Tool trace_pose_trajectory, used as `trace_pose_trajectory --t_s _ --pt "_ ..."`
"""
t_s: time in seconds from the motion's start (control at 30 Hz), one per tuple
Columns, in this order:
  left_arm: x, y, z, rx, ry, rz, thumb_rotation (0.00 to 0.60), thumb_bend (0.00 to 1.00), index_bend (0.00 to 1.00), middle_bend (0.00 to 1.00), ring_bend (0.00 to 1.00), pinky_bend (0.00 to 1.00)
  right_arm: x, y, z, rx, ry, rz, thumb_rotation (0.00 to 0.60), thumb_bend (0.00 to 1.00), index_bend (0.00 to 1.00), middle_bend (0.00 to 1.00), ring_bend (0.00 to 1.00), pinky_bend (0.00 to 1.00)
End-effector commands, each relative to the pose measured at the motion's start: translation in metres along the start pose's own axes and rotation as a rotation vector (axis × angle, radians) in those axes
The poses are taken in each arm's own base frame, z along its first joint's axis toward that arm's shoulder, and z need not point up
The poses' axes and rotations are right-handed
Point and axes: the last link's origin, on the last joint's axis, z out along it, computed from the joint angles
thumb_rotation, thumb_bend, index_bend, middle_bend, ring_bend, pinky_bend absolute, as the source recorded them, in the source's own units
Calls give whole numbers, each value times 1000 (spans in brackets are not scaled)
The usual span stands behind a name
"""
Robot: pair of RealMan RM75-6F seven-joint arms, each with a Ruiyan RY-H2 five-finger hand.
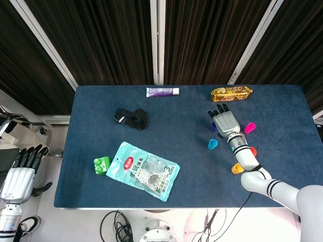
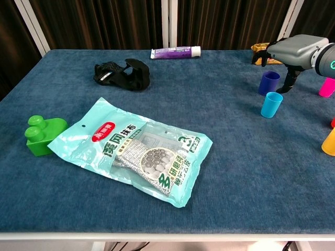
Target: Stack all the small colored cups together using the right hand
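Right hand (image 2: pixel 293 50) over purple cup (image 2: pixel 269 82), fingers spread, starting to close; cyan cup (image 2: pixel 271 104) just beside, snack bar (image 1: pixel 231 93) behind.

right hand (image 2: pixel 289 50) above purple cup (image 2: pixel 269 82) | cyan cup (image 2: pixel 271 104) near

Blue-topped table (image 1: pixel 101 111) before dark ribbed wall panels (image 1: pixel 111 40) (white strips between).

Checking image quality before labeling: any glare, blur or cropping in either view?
Head view: even light, sharp, soft shadows only; left hand sits off the table at the frame edge. Chest view: sharp, mild sheen on the teal pouch; right hand and orange cup are cropped by the right edge.
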Motion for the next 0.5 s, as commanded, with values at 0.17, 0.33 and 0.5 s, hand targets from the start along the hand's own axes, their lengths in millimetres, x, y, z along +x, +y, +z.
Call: trace_pose_trajectory --t_s 0.17,0.33,0.5 --pt "0 1 1 -4 1 0 600 62 36 0 0 0 -6 -2 2 -6 11 3 600 148 261 306 0 0" --pt "-1 0 2 6 -3 5 600 63 36 0 0 0 -6 -5 4 -5 29 -1 600 158 281 347 12 0" --pt "0 0 2 7 -1 3 600 63 36 0 0 0 -8 -7 5 -3 41 -3 600 166 349 385 40 0"
